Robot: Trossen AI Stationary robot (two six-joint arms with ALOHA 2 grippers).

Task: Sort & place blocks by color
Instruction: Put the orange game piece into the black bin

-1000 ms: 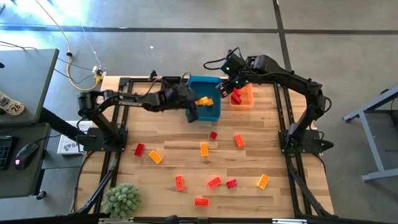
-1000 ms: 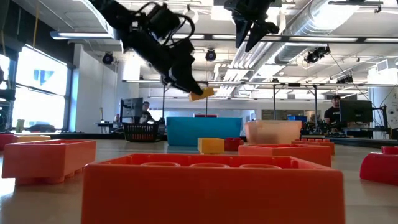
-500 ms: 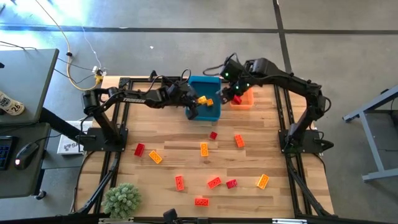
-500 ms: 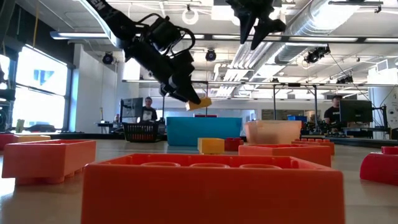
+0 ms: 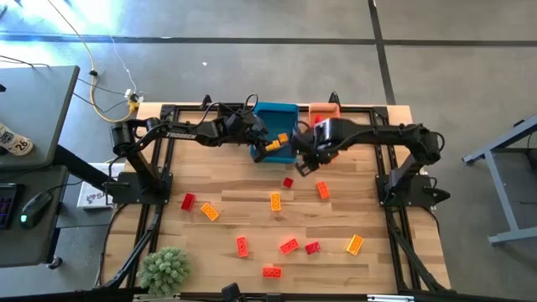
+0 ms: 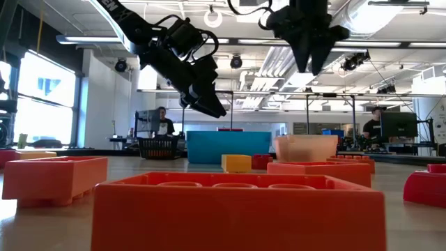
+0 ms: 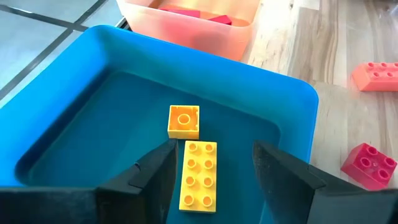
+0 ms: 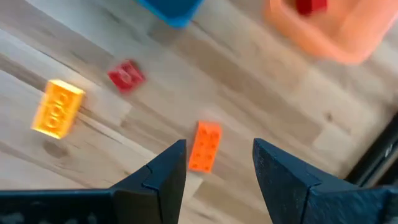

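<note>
— Fingers on both arms, how do they stand?
— Left gripper (image 7: 211, 163) has its fingers (image 7: 283, 171) spread apart and grasps nothing; it hangs over the blue rectangular plastic bin (image 5: 276, 114). Right gripper (image 8: 214, 163) is likewise spread and empty, above the wooden desk (image 5: 226, 205) just beside that bin.
— Where are the small studded plastic bricks?
— Two yellow ones lie on the blue bin's floor: a long yellow eight-stud brick (image 7: 199, 175) and a small square yellow brick (image 7: 184, 121), nearly touching. Red bricks (image 7: 208, 15) lie in the translucent orange bin (image 7: 186, 28) next to it.
— And the others?
— Scattered over the desk. Below the right gripper sits an orange brick (image 8: 204, 145), with a small red brick (image 8: 126, 76) and a yellow-orange brick (image 8: 57, 107) off to one side, all apart from each other. More red and orange ones lie toward the desk's near edge, by a small green plant (image 5: 164, 270)
</note>
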